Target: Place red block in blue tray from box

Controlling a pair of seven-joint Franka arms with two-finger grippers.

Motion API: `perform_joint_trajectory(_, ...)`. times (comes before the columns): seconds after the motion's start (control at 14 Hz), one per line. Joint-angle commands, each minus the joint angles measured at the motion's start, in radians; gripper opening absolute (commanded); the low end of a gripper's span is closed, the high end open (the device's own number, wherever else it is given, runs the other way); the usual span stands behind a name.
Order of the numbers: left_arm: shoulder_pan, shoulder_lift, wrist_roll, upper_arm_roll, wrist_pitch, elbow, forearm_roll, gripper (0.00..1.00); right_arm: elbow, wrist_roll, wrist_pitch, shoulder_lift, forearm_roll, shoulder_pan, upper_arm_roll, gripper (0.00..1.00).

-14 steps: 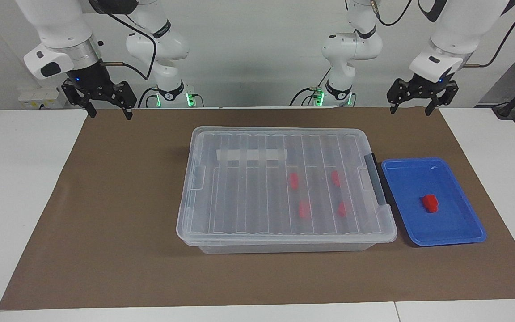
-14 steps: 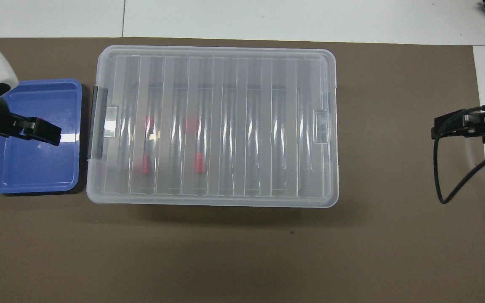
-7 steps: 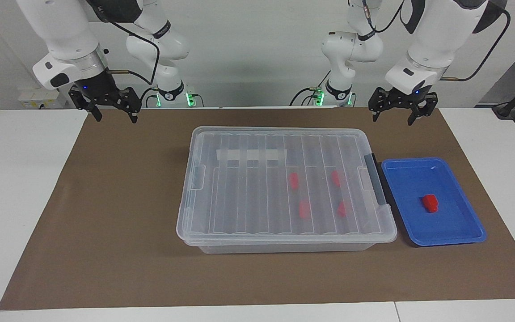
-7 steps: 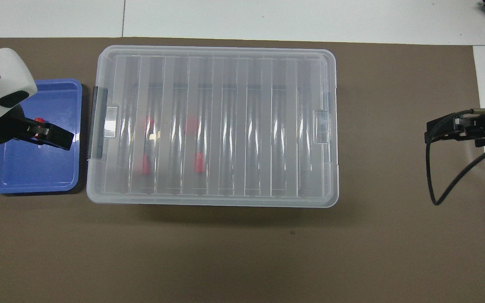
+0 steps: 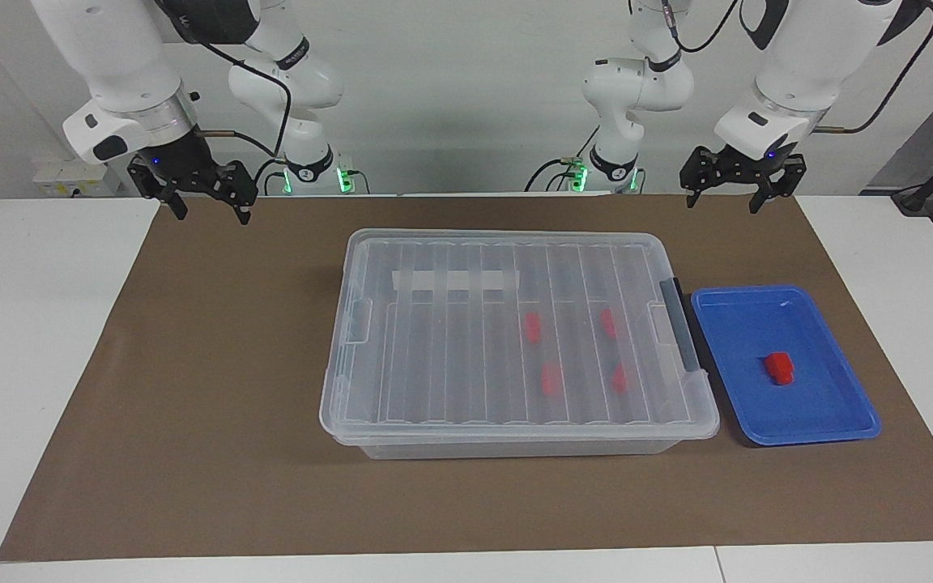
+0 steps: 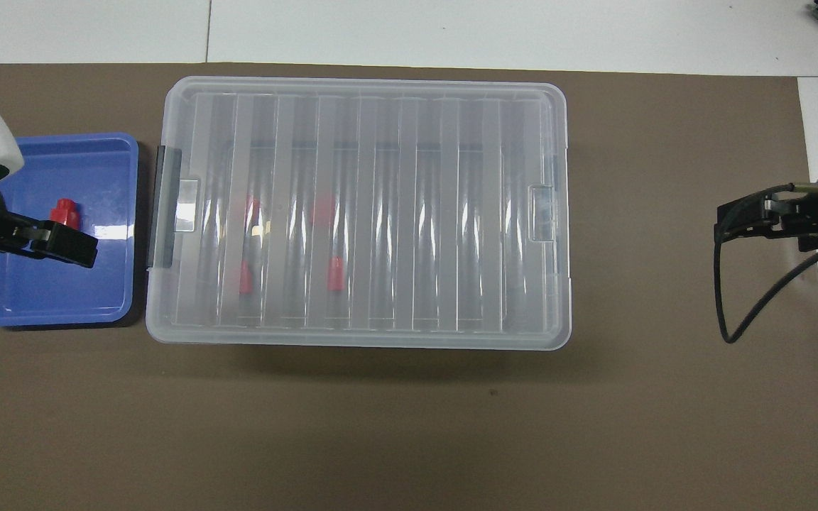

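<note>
The clear box (image 5: pixel 450 356) (image 6: pixel 380 213) sits mid-mat with its ribbed lid on. Several red blocks (image 5: pixel 550 378) (image 6: pixel 336 275) show through the lid, toward the left arm's end. Beside the box's grey handle (image 5: pixel 681 324) lies the blue tray (image 5: pixel 742 324) (image 6: pixel 54 291), and one red block (image 5: pixel 779 367) (image 6: pixel 64 212) lies in it. My left gripper (image 5: pixel 722 204) (image 6: pixel 61 241) hangs open and empty high over the mat; in the overhead view it overlaps the tray. My right gripper (image 5: pixel 211 214) (image 6: pixel 735 223) hangs open and empty over the mat's other end.
A brown mat (image 5: pixel 215 389) covers the table under everything, with white tabletop (image 5: pixel 29 340) at both ends. A black cable (image 6: pixel 725 298) loops down from the right gripper. The arm bases (image 5: pixel 308 166) stand at the table's edge.
The left gripper swung toward the box and back, so the tray's red block now shows in the overhead view. The right gripper drifted slightly toward the box. Nothing on the table moved.
</note>
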Motion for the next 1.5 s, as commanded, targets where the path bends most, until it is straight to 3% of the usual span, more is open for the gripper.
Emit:
perform_joint_trajectory(0.0, 0.032, -0.019, 0.000, -0.017, -0.007, -0.023, -0.008, 1.00, -0.035, 0.022, 0.024, -0.028, -0.013, 0.001, 0.001, 1.00)
perform_joint_trajectory(0.64, 0.105, -0.027, 0.006, -0.034, -0.003, -0.045, -0.008, 1.00, -0.035, 0.023, 0.024, -0.028, -0.024, 0.001, 0.004, 1.00)
perform_joint_trajectory(0.86, 0.102, -0.044, -0.009, -0.103, 0.136, -0.105, -0.013, 1.00, -0.035, 0.022, 0.024, -0.028, -0.023, 0.001, 0.004, 1.00)
perform_joint_trajectory(1.43, 0.104, -0.077, -0.008, -0.089, 0.206, -0.194, -0.014, 1.00, -0.036, 0.023, 0.025, -0.028, -0.021, 0.001, 0.002, 1.00)
